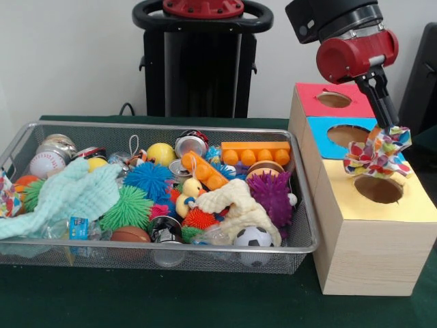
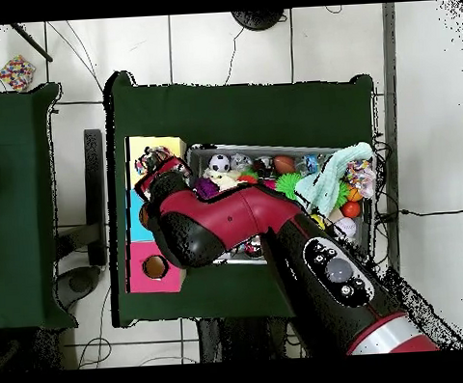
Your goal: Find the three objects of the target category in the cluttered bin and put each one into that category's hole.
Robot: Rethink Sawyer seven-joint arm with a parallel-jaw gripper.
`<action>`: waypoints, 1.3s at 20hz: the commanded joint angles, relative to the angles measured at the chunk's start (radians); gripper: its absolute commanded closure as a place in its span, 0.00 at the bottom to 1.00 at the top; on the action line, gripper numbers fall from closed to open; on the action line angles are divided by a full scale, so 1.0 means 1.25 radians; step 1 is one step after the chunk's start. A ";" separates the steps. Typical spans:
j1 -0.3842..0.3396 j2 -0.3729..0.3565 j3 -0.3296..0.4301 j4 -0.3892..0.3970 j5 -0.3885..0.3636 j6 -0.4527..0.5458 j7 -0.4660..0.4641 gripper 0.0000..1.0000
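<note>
Right now the gripper (image 1: 390, 130) hangs above the yellow-topped box (image 1: 375, 229), its slim black fingers pinched together on a dotted cloth (image 1: 377, 152); the cloth, white with bright multicoloured dots and patches, droops in a bunch straight below the jaws. Directly beneath the jaws and the cloth lies the round hole (image 1: 379, 189) in the yellow top; the cloth's lower edge hangs just over the hole's far rim, and whether it touches the box cannot be told. Behind the jaws in the front view, toward the pedestal, sit the blue-topped box (image 1: 341, 134) and then the red-topped box (image 1: 328, 99), each with its own round hole; the three boxes stand in a row touching one another. Off to the jaws' side, on the picture's left in the front view, rests the wire mesh bin (image 1: 153, 249) on the green table (image 1: 157, 301), just beside the boxes; it is crammed with spiky rubber balls, a soccer ball (image 1: 253, 237), a baseball (image 1: 46, 164), an orange toy brick (image 1: 255, 153), a rubber duck (image 1: 189, 193), a mint-green cloth (image 1: 68, 195) and a cream cloth (image 1: 235, 205). From overhead the red arm (image 2: 242, 218) crosses the bin and ends over the yellow box, hiding most of what lies below it.
</note>
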 commanded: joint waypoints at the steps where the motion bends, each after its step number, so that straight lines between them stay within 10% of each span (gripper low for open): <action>1: -0.008 0.017 -0.028 0.024 -0.019 -0.054 0.134 1.00; 26: 0.108 0.094 -0.171 -0.058 -0.002 -0.109 0.136 1.00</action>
